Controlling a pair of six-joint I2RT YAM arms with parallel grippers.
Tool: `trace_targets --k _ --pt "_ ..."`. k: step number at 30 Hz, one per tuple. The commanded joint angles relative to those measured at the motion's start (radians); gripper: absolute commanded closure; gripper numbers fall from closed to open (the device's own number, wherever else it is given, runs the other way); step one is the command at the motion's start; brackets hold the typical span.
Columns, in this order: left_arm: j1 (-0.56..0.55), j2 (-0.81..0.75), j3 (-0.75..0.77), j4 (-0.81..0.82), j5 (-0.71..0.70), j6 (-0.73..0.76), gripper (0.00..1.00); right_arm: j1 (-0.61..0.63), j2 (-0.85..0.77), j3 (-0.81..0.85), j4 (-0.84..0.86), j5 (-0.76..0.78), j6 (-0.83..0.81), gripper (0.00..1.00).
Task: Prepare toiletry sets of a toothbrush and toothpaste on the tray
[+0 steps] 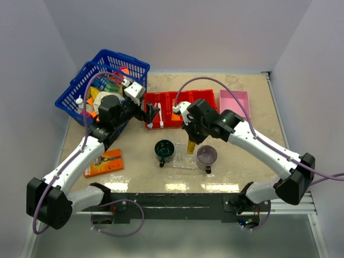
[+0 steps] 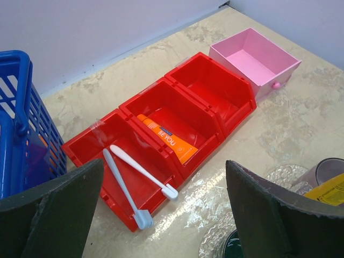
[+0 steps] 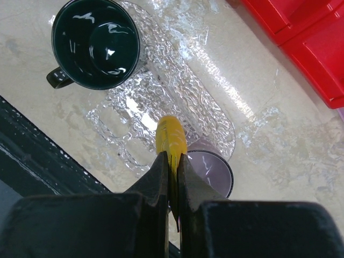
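Two white toothbrushes (image 2: 141, 171) (image 2: 122, 187) lie side by side in the left compartment of the red bin (image 2: 215, 80), and an orange tube (image 2: 169, 141) rests in the middle one. My left gripper (image 2: 164, 212) (image 1: 152, 113) hovers open above the left end of that bin, with nothing between its fingers. My right gripper (image 3: 171, 161) (image 1: 191, 141) is shut on a yellow-orange tube (image 3: 172, 137) (image 1: 191, 146). It holds the tube nose down over the clear bumpy tray (image 3: 161, 97) (image 1: 183, 160).
A dark green mug (image 3: 95, 43) (image 1: 164, 150) and a purple cup (image 3: 212, 169) (image 1: 206, 156) stand at the tray's two ends. A pink box (image 1: 235, 102) sits right of the red bin, a blue basket (image 1: 102, 86) at back left. An orange razor pack (image 1: 105, 162) lies at front left.
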Motion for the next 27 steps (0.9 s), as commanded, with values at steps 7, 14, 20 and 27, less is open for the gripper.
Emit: trace_targets --k 7,14,20,27 --pt "0.005 0.009 -0.001 0.044 0.015 0.012 0.02 0.004 -0.058 -0.058 0.107 0.011 -0.001 1.0" --pt "0.005 0.01 0.001 0.043 0.017 0.012 0.02 0.006 -0.077 -0.103 0.151 0.005 0.0 1.0" --pt "0.005 0.012 0.001 0.044 0.018 0.012 0.02 0.01 -0.077 -0.124 0.168 0.005 0.0 1.0" --pt "0.005 0.013 0.001 0.044 0.021 0.012 0.02 0.024 -0.083 -0.155 0.191 0.025 0.029 1.0"
